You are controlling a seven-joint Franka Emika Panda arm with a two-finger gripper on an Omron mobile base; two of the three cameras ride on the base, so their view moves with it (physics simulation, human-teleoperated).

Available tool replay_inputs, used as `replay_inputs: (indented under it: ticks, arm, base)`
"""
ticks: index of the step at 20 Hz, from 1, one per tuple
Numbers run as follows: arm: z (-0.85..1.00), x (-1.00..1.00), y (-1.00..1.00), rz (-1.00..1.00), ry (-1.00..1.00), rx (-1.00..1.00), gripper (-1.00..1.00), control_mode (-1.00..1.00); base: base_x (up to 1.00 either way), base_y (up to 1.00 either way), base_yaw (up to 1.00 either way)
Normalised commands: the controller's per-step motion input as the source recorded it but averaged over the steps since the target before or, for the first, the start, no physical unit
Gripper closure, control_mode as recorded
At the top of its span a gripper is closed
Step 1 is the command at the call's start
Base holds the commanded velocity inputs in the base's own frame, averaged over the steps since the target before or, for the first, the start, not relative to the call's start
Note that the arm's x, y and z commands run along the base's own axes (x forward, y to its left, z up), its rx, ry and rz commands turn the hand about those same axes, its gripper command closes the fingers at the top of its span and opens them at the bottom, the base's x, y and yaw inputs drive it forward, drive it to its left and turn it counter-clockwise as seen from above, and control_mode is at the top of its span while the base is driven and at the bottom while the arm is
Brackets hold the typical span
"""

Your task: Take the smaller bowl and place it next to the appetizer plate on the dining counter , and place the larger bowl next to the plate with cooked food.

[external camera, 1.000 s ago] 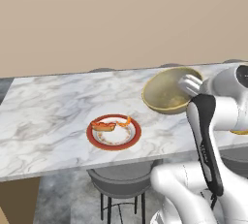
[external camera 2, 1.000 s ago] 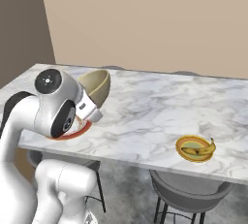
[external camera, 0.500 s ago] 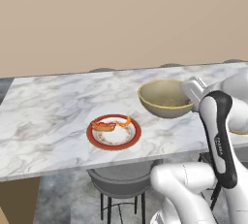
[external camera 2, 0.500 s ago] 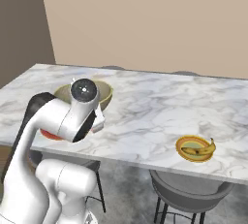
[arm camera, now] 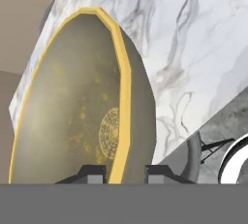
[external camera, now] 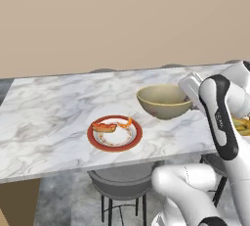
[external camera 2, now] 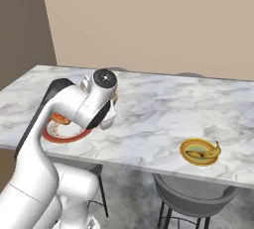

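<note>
The dining counter (external camera: 44, 117) is a white-grey marble slab. On it rest the plate with cooked food (external camera: 114, 133) near the front edge, and the appetizer plate (external camera 2: 200, 151), well apart from it; the larger bowl hangs upright from the gripper above the counter.

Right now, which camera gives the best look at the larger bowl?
The left base view: the larger bowl hangs whole and upright from the gripper above the dining counter, right of the plate with cooked food. The hand view crops its rim and inside; in the right base view the arm hides most of it.
</note>
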Motion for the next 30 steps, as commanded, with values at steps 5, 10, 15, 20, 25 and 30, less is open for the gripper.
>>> replay_inputs:
  ticks: [5,10,15,20,25,30]
  arm:
    - [-0.43,0.15,0.0,0.0,-0.31,-0.03,1.0,-1.0]
    - [-0.47,0.11,-0.01,-0.02,-0.27,-0.04,1.0,-1.0]
    - [-0.07,0.0,-0.25,-0.08,-0.02,-0.01,1.0,-1.0]
    - [0.0,0.0,-0.15,-0.07,0.13,0.0,1.0,-1.0]
    - [-0.01,0.13,-0.02,-0.02,0.22,0.0,1.0,-1.0]
    - [-0.24,0.29,0.0,0.0,0.12,0.0,1.0,-1.0]
  base:
    - [0.0,0.0,0.0]
    - [0.0,0.0,0.0]
    - [0.0,0.0,0.0]
    - [0.0,0.0,0.0]
    - [0.0,0.0,0.0]
    - [0.0,0.0,0.0]
